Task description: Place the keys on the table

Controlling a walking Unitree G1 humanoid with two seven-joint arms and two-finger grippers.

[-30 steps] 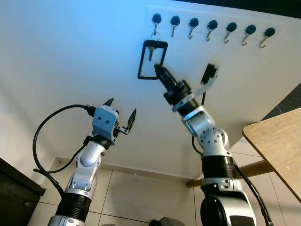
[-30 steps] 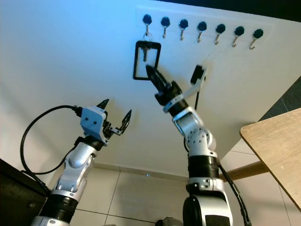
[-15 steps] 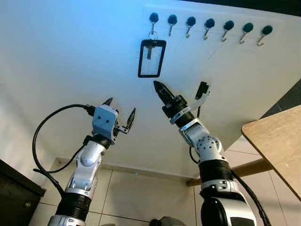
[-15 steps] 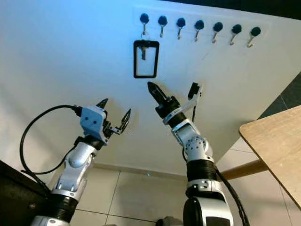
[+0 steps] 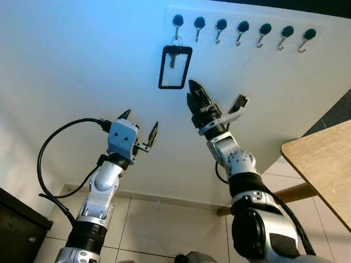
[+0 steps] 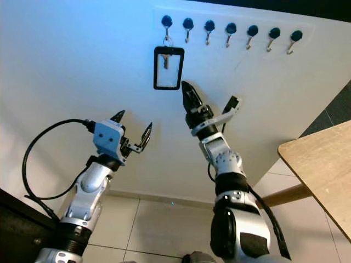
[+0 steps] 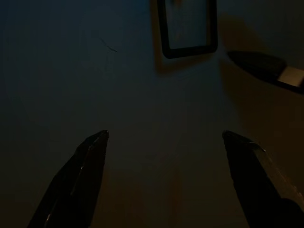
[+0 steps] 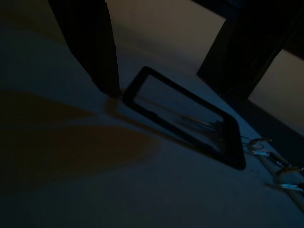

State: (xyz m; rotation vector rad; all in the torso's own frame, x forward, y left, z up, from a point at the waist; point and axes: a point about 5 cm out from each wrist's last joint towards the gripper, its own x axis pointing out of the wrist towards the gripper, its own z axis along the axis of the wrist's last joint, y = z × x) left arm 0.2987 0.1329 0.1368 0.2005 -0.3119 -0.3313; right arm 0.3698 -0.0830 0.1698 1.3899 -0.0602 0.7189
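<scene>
The keys hang on the leftmost wall hook, with a black rectangular tag loop around them. My right gripper is raised to the wall and open. One of its fingers points up just beside the tag's lower right corner, apart from it. In the right wrist view the tag loop lies between the two dark fingers. My left gripper is lower and to the left, open and holding nothing. The left wrist view looks up at the tag loop.
A row of several black-knobbed hooks runs along the white wall. The wooden table juts in at the right, its leg below. A black cabinet stands at lower left on the tiled floor.
My right gripper dropped away from the tag's lower edge, then rose again to the tag's lower right corner. The keys stay on the hook. The left arm has barely moved.
</scene>
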